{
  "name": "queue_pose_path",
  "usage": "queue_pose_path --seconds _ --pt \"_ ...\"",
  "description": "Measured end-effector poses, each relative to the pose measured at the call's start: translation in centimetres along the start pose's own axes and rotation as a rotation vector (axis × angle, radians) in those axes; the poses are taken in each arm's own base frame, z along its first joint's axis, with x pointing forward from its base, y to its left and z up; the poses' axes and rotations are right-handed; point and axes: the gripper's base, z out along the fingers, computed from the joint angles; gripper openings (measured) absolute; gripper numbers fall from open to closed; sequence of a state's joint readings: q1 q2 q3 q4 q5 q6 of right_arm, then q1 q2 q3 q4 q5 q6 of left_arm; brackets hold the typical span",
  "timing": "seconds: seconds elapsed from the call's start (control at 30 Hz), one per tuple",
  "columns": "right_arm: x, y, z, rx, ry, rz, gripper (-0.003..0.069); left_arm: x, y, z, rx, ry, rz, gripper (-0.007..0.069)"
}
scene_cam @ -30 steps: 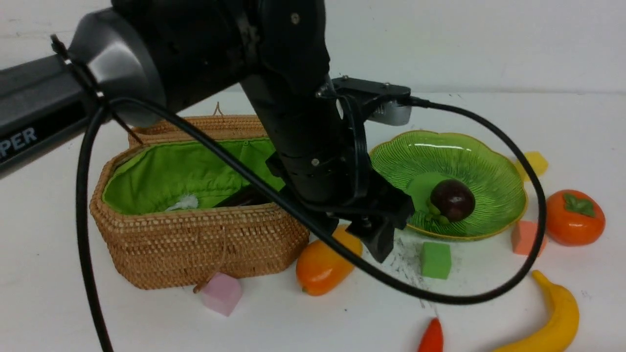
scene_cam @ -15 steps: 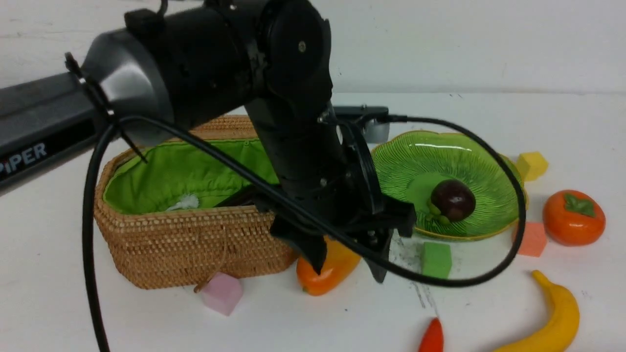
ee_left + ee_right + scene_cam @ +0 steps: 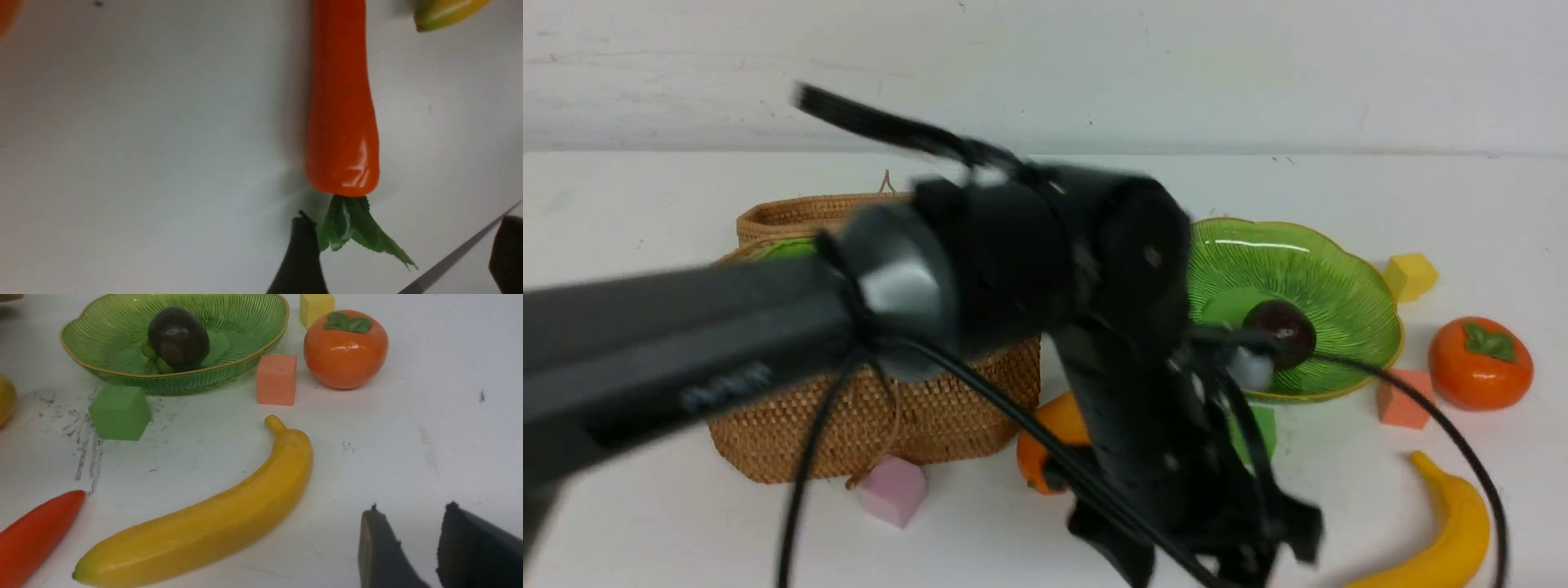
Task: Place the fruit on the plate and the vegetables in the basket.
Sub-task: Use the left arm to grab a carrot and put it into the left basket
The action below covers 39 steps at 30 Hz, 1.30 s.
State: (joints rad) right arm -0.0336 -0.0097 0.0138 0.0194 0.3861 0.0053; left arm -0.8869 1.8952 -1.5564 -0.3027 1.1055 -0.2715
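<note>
Left pincer (image 3: 402, 261) spread wide, straddling carrot (image 3: 341, 122) leaves, gripping nothing. Right pincer (image 3: 421, 547) half-spread, empty (banana (image 3: 212, 522) near on tabletop (image 3: 408, 437)). Mangosteen (image 3: 178, 337) on plate (image 3: 229, 371), persimmon (image 3: 345, 349) near it.

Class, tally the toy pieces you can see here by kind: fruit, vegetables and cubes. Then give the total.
Fruit: 4 (mangosteen, mango, banana, persimmon)
Vegetables: 1 (carrot); the inside of the basket is hidden
Cubes: 4 (pink, green, salmon, yellow)
Total: 9
</note>
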Motion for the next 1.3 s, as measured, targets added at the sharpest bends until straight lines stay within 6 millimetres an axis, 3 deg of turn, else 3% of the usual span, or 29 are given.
queue_pose_path --seconds 0.2,0.63,0.8,0.87,0.93,1.03,1.1,1.2,1.23,1.3 --pt "0.0 0.0 0.0 0.0 0.0 0.0 0.0243 0.1 -0.9 4.5 -0.111 0.024 0.022 0.056" --pt "0.0 0.0 0.0 0.0 0.0 0.0 0.0243 -1.3 -0.4 9.0 -0.115 -0.04 -0.013 0.0553" --pt "0.0 0.0 0.0 0.0 0.0 0.0 0.0243 -1.3 -0.3 9.4 -0.123 -0.021 0.005 0.0468" --pt "0.0 0.0 0.0 0.0 0.0 0.0 0.0243 -1.2 -0.1 9.4 -0.133 -0.001 0.03 0.0378" --pt "0.0 0.0 0.0 0.0 0.0 0.0 0.0243 -1.1 -0.1 9.3 -0.136 0.01 0.04 0.034" --pt "0.0 0.0 0.0 0.0 0.0 0.0 0.0243 -0.9 0.6 8.0 -0.147 0.045 0.053 0.0344" --pt "0.0 0.0 0.0 0.0 0.0 0.0 0.0243 -1.0 1.0 6.0 -0.144 0.035 0.06 0.0344" --pt "0.0 0.0 0.0 0.0 0.0 0.0 0.0243 -1.2 1.7 1.2 -0.123 -0.047 0.069 0.0344" --pt "0.0 0.0 0.0 0.0 0.0 0.0 0.0243 -1.2 1.9 0.5 -0.122 -0.059 0.069 0.0344" --pt "0.0 0.0 0.0 0.0 0.0 0.0 0.0243 -1.0 3.2 -4.9 -0.128 -0.182 0.084 0.0344"
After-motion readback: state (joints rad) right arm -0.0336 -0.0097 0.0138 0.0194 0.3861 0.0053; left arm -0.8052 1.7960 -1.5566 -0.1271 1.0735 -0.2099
